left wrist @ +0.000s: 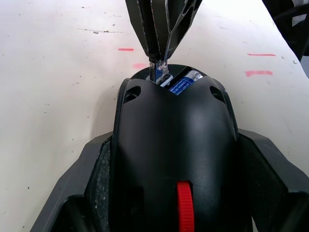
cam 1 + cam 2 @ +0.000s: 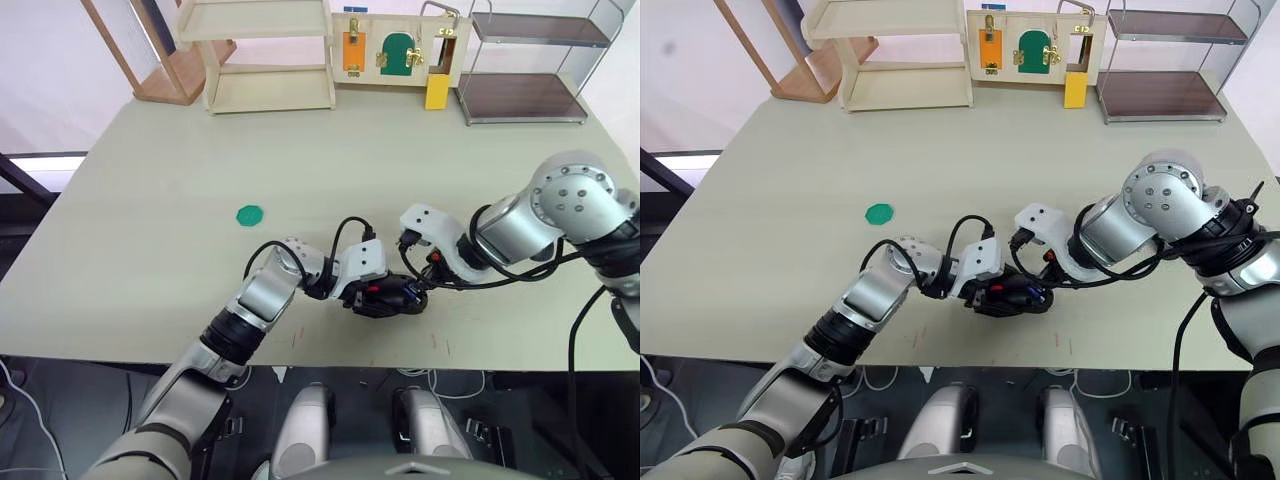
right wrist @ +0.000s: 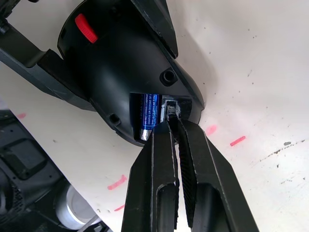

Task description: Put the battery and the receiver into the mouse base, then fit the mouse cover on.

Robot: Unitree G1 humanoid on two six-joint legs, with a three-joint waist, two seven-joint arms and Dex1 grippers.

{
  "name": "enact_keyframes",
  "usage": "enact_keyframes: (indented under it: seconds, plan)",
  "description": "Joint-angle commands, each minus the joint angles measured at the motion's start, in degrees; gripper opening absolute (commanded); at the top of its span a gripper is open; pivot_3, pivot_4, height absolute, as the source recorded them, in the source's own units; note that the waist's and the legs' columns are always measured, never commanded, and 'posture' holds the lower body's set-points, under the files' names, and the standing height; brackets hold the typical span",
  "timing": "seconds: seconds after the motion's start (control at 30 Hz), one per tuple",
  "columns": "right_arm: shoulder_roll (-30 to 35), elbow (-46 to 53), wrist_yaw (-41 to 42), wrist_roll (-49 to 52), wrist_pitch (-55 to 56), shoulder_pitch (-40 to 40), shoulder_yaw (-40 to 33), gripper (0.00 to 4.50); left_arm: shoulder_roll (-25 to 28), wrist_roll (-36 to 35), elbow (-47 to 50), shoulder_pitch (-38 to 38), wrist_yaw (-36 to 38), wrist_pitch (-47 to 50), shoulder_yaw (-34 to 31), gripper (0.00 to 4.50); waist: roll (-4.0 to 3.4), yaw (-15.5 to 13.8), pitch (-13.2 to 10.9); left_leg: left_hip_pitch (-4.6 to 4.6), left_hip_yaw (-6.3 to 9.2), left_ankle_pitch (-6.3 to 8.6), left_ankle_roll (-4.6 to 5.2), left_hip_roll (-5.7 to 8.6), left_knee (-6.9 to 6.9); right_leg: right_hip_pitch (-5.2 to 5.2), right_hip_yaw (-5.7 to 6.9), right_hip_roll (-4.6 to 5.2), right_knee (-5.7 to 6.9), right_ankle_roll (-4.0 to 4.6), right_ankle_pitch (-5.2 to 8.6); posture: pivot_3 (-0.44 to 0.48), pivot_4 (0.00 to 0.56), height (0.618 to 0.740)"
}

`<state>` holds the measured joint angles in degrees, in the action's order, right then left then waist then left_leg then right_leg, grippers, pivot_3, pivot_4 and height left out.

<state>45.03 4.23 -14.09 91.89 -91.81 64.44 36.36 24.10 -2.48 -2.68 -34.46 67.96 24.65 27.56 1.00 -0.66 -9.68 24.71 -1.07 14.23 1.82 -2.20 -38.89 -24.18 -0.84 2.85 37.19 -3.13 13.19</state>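
Observation:
The black mouse base with its red wheel lies near the table's front edge, and my left gripper is shut on its sides. The blue battery sits in the base's hollow. Beside it, the receiver is at a small slot, pinched at the tips of my right gripper, which reaches in from the right. In the left wrist view the right gripper's fingers come down on the receiver's silver end next to the battery. The mouse cover is out of view.
A flat green disc lies left of the grippers. Along the table's back edge stand a wooden shelf, a board with latches and small doors and a metal rack. Red marks dot the table by the base.

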Motion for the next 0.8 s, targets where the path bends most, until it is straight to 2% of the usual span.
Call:
enact_keyframes:
  seconds: [0.03, 0.47, 0.8]
  plan:
    - [-0.3, 2.3, 0.9, -3.0, -0.7, -1.3, -1.0, 0.0, 0.6, 0.5, -0.2, 0.9, 1.0, 1.7, 2.2, 2.93, 0.0, 0.0, 0.0, 0.0, 0.0, 0.0, 0.0, 0.0, 0.0, 0.0, 0.0, 0.0, 0.0, 0.0, 0.0, 0.0, 0.15, 0.74]
    - [-1.4, 5.1, 5.9, -9.7, -0.7, -1.3, -2.6, 0.0, 0.4, 0.2, -0.2, 0.5, 1.1, 2.6, 2.1, 2.93, 0.0, 0.0, 0.0, 0.0, -0.01, 0.0, 0.0, 0.01, 0.0, 0.0, 0.0, 0.0, 0.0, 0.0, 0.0, 0.0, 0.15, 0.74]
    - [0.1, 5.2, 7.2, -8.4, -0.7, -1.2, -1.5, 0.0, 0.7, -0.1, 0.3, 0.6, 1.2, 2.9, 2.1, 2.93, 0.0, 0.0, 0.0, 0.01, -0.01, 0.0, 0.0, 0.01, 0.0, 0.0, 0.0, 0.0, 0.0, -0.01, 0.0, 0.0, 0.15, 0.74]
